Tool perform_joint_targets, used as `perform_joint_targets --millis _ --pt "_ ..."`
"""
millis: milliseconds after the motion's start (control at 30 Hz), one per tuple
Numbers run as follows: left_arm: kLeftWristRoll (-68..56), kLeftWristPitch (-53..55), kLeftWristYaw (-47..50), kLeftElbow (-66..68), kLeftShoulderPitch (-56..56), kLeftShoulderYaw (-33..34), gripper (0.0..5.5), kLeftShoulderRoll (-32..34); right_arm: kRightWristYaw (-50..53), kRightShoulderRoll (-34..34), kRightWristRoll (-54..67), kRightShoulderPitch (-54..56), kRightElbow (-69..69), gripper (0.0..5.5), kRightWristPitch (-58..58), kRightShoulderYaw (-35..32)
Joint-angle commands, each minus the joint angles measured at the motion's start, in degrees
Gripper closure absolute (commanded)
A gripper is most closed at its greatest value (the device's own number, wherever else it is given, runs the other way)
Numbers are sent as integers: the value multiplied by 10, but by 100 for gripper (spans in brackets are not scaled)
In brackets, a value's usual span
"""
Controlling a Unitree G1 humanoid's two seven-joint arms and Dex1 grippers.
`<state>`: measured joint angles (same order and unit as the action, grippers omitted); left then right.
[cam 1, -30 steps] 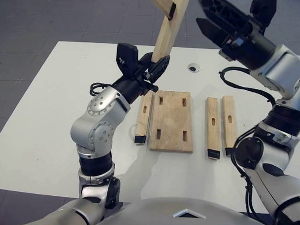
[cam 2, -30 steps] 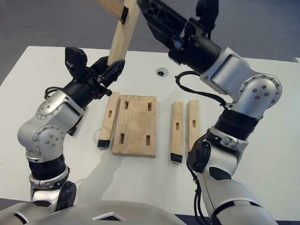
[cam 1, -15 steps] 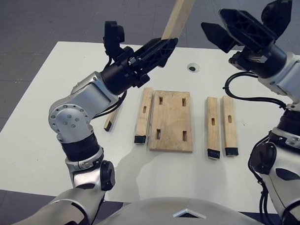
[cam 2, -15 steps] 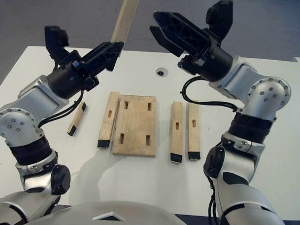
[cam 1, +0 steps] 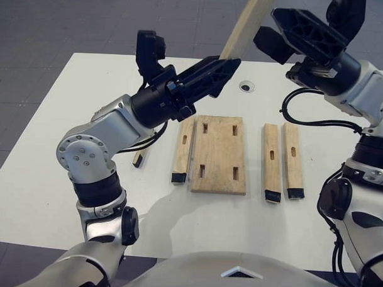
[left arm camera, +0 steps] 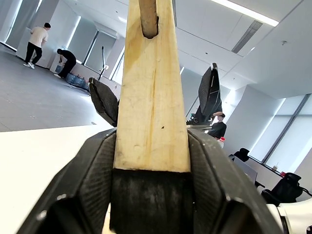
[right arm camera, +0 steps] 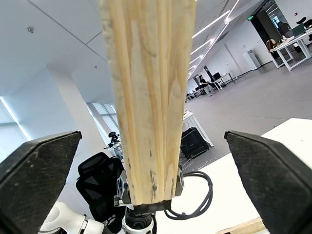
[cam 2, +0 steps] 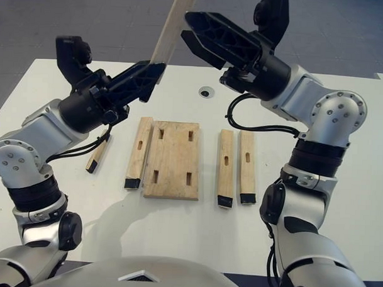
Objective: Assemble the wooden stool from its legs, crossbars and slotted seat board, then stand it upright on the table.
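The left fingers (left arm camera: 85,185) clamp the black-capped end of a pale, square-edged held leg (left arm camera: 151,107), which slants up above the far edge of the white tabletop (cam 1: 66,114). The right fingers (cam 1: 305,31) stand spread, gripping nothing. The left wrist view shows a rounded slot in the held leg. The right wrist view shows its straight grain between the spread fingers. The head views show the flat seat board (cam 1: 219,151) with 4 slots, 1 loose leg (cam 1: 182,146) beside its left edge, 2 slotted legs (cam 1: 271,162) to its right, and a short crossbar (cam 1: 139,158) farther left.
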<state>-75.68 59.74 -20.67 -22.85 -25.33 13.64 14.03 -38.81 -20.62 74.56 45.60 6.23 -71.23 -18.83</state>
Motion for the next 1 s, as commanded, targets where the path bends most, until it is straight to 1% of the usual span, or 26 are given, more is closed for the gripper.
perform_joint_targets --millis 33,267,500,533,800,833,1000 --pt "-2 -12 -6 -4 9 -15 345 15 12 13 24 27 1 0 0 -1" --pt "1 -32 -5 -1 16 -32 345 21 42 31 78 30 5 0 -13 1" --pt "7 -44 -4 -1 22 -48 345 27 60 28 114 31 14 147 -15 2" --pt "8 -45 -4 1 21 -50 345 29 60 28 117 32 15 159 -16 2" --pt "11 -57 -15 12 23 -59 345 35 48 21 139 33 16 316 -34 6" --pt "11 -58 -16 12 24 -60 345 35 44 20 142 33 15 328 -35 6" --pt "5 -62 -24 21 27 -62 345 37 29 10 164 41 18 328 -43 2"
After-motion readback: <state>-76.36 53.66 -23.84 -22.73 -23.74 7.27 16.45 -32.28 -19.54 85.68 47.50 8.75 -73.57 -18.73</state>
